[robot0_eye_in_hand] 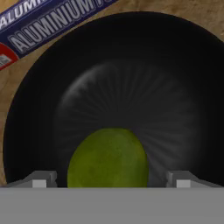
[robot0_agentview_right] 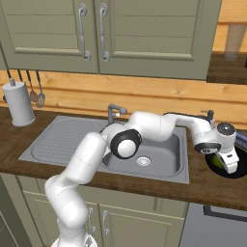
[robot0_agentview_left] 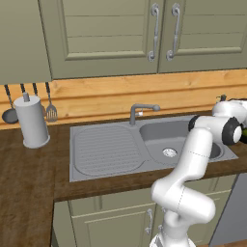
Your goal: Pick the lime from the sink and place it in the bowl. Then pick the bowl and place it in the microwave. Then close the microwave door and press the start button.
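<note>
My claw (robot0_eye_in_hand: 112, 180) hangs right over the black bowl (robot0_eye_in_hand: 183, 78), fingers (robot0_eye_in_hand: 39, 179) spread wide, one to each side of the lime (robot0_eye_in_hand: 108, 158) with clear gaps between, so nothing is pinched. The lime lies inside the bowl, on its dark bottom, at the near edge of my hand view between my fingertips. All around it runs the bowl's black wall, and past the rim there is brown wooden counter (robot0_eye_in_hand: 17, 83). Just beyond the bowl, on that counter, lies a blue box of aluminium foil (robot0_eye_in_hand: 48, 24), close beside the rim.

From the right base view, my hand points down into the bowl (robot0_agentview_right: 240, 172), which stands on the counter just to the right of the sink (robot0_agentview_right: 62, 140). The basin holds only its drain hole (robot0_agentview_right: 143, 160). Behind the sink stands the grey tap (robot0_agentview_right: 115, 112), and far off to the bowl's left, beyond the ribbed drainboard, a grey paper towel roll (robot0_agentview_right: 18, 102) stands upright against the wooden wall.
</note>
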Tool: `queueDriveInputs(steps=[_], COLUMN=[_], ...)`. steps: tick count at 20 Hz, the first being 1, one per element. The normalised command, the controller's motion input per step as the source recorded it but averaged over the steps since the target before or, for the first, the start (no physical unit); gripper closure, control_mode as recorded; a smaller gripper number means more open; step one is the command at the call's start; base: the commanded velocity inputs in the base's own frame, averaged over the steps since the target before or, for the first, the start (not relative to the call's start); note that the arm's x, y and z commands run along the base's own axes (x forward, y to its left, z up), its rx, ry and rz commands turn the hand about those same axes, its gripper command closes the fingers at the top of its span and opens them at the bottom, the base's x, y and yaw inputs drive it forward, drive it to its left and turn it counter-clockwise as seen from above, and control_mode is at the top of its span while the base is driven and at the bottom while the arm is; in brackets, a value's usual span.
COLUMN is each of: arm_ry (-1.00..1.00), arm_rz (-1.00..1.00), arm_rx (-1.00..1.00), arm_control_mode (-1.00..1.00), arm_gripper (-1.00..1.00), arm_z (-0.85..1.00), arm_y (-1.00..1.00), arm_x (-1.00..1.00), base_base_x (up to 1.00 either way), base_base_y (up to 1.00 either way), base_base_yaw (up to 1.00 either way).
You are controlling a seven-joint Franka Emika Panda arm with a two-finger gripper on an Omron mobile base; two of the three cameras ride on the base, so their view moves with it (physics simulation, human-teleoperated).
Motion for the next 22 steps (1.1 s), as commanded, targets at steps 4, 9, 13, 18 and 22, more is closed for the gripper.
queueDriveInputs(steps=[4,9,13,18,22], arm_ry=[0.03,0.18,0.25,0.27,0.22], arm_rz=[0.00,0.00,0.01,0.04,0.07], arm_rx=[0.00,-0.03,-0.05,-0.06,-0.02], arm_control_mode=[-1.00,-1.00,-1.00,-1.00,-1.00], arm_gripper=[-1.00,-1.00,-1.00,-1.00,-1.00], arm_z=[0.43,0.24,0.10,0.12,0.08], arm_y=[0.22,0.38,0.41,0.38,0.05], arm_x=[0.00,0.06,0.13,0.18,0.13], base_base_x=[0.00,0.00,0.00,0.00,0.00], base_base_y=[0.00,0.00,0.00,0.00,0.00], base_base_yaw=[0.00,0.00,0.00,0.00,0.00])
